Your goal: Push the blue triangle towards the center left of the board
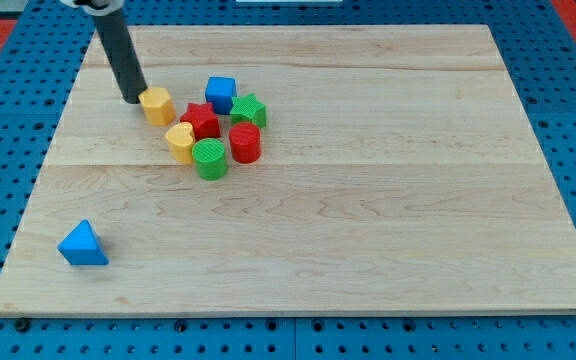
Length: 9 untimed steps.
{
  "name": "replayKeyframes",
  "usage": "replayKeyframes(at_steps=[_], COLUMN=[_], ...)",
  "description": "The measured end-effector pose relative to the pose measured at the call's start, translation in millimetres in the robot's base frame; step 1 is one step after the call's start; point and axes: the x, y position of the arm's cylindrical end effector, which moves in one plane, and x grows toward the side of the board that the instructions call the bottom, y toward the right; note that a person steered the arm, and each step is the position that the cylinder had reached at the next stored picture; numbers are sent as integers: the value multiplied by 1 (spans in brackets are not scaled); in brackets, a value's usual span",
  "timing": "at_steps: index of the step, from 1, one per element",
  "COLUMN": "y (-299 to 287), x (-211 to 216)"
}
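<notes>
The blue triangle [82, 244] lies near the view's bottom left corner of the wooden board [368, 200]. My tip [131, 99] rests on the board near the top left, just left of a yellow hexagon block [157, 105] and close to touching it. The tip is far above the blue triangle in the view.
A cluster sits right of the tip: a blue cube [221, 94], a green star [249, 110], a red star [202, 121], a yellow heart [180, 141], a green cylinder [209, 158] and a red cylinder [245, 143]. Blue pegboard surrounds the board.
</notes>
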Motion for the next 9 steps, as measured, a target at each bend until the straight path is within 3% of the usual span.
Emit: replayKeyframes(at_steps=[1,2,3,4,6,7,8,9], y=[-18,-18,56,57,-47,-43,-52,-118], x=[10,87,152,212,212,220,267,244])
